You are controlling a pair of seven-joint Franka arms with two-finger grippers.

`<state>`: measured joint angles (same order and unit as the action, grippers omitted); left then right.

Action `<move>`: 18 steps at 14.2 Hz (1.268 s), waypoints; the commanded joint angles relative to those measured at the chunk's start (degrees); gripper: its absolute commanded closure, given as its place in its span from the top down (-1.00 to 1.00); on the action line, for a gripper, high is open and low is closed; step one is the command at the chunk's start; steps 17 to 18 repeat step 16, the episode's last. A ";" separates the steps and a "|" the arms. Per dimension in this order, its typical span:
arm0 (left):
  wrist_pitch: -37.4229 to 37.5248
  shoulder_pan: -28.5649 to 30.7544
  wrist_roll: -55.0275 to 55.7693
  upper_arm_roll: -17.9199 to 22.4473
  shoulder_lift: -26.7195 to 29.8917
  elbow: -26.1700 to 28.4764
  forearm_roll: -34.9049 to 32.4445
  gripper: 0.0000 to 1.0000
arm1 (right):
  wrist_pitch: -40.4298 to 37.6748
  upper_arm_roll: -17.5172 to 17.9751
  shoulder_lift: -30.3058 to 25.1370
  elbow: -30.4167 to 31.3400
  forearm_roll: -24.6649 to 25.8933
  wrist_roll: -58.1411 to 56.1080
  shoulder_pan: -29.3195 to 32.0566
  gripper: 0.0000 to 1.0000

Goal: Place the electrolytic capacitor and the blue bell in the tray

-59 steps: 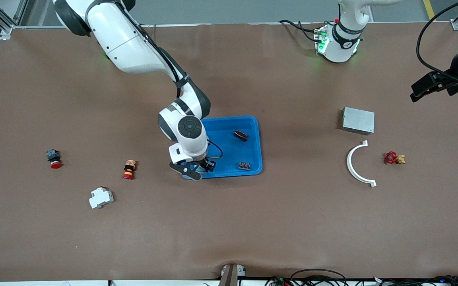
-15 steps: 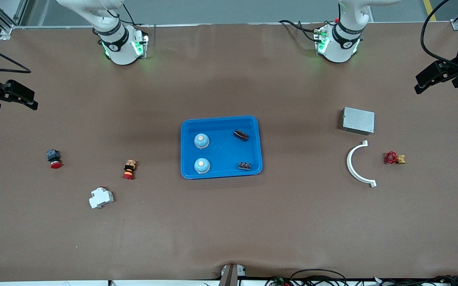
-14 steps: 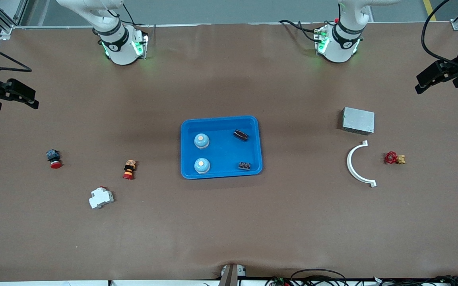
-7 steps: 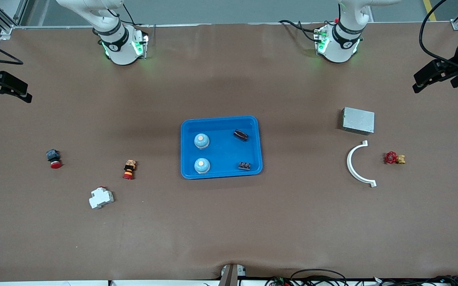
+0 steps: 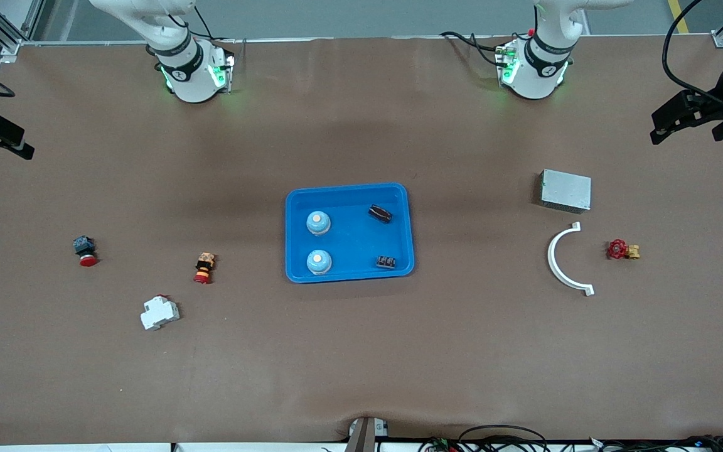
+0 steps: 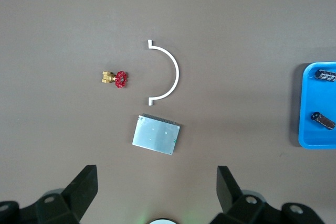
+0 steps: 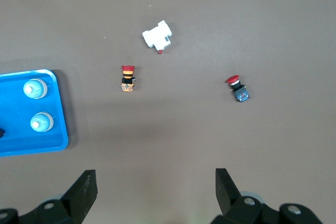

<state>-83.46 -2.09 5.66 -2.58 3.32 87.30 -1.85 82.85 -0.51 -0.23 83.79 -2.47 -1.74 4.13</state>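
Black and spread wide apart, the right gripper (image 7: pixel 155 179) hangs empty over the counter's (image 5: pixel 361 364) ten o'clock edge, its arm waiting. Below it lie a red-capped push button (image 5: pixel 85 251), an orange-and-black switch (image 5: pixel 203 268) and a white moulded breaker (image 5: pixel 159 312). At the centre sits the tray (image 5: pixel 352 242), glossy bright blue plastic with rounded corners and a raised rim. Two pale blue bells (image 5: pixel 318 222) (image 5: pixel 318 262) stand in it at ten and eight o'clock; their smooth domes would likely slip, so a hold low across the flanks looks safest. The electrolytic capacitor (image 5: pixel 380 214), a dark little cylinder lying on its side at two o'clock in the tray, is probably light and stiff, apt to roll, and best pinched across its body. A small ribbed dark part (image 5: pixel 386 261) rests at four o'clock. Toward three o'clock come a dull metal box (image 5: pixel 565 190), a thin white plastic arc (image 5: pixel 565 260) and a red-wheeled brass valve (image 5: pixel 620 250). The left gripper (image 6: pixel 157 179), also parted and empty, waits over the two o'clock edge.
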 commanded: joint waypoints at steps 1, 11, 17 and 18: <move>0.58 0.42 -1.00 0.12 -0.16 -0.29 1.23 1.00 | 0.56 0.25 -1.71 1.55 -1.22 0.33 0.71 1.00; 0.58 0.59 -1.18 0.47 -0.77 -3.01 1.58 1.00 | 3.89 -0.19 -1.35 2.25 -0.52 0.16 1.06 1.00; 0.58 0.50 -1.18 0.29 -0.95 -2.92 1.67 1.00 | 3.64 -1.16 -1.27 2.52 -0.08 0.16 0.97 1.00; 0.58 0.50 -1.18 0.29 -0.95 -2.92 1.67 1.00 | 3.64 -1.16 -1.27 2.52 -0.08 0.16 0.97 1.00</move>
